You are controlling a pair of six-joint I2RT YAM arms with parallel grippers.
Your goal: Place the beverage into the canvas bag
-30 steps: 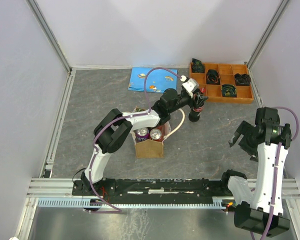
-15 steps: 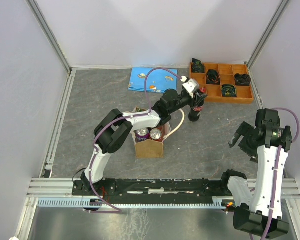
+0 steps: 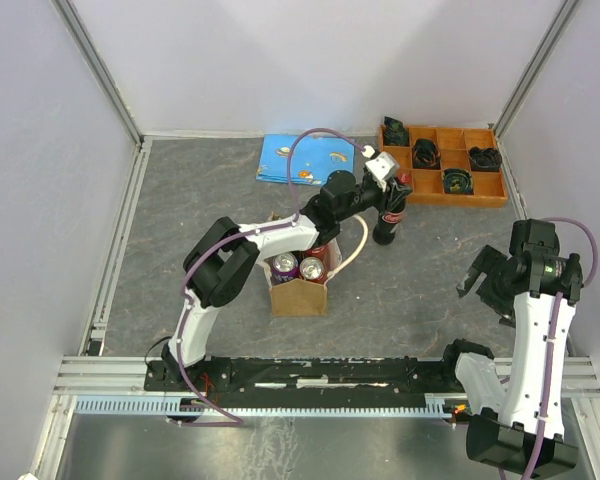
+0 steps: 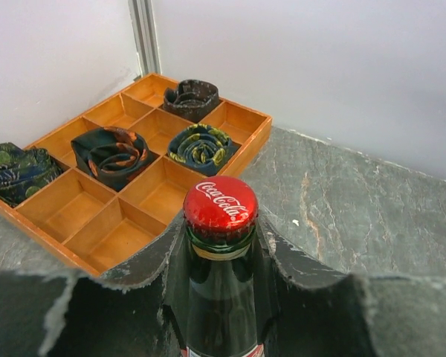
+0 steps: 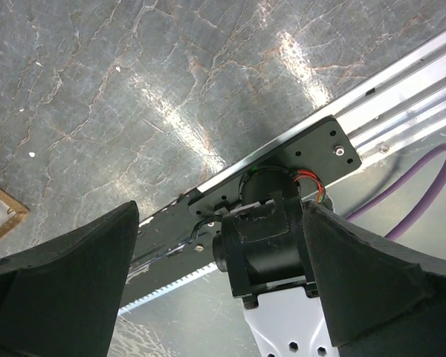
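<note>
The beverage is a dark glass Coca-Cola bottle [image 3: 387, 217] with a red cap [image 4: 220, 206], upright in front of the orange tray. My left gripper [image 3: 391, 197] is shut on the bottle's neck, and its fingers [image 4: 134, 268] press both sides just below the cap. The canvas bag [image 3: 300, 296] stands open left of the bottle, under my left arm, with its cream rope handle [image 3: 358, 250] trailing right. Three cans [image 3: 297, 267] stand inside it. My right gripper [image 3: 484, 282] is open and empty at the right, pointing at its own base [image 5: 271, 245].
An orange compartment tray [image 3: 445, 197] with rolled dark ties sits at the back right, just behind the bottle; it also shows in the left wrist view [image 4: 67, 208]. A blue picture book [image 3: 305, 160] lies at the back. Walls enclose the table on three sides.
My left gripper has closed on the bottle. The right gripper has hardly moved.
</note>
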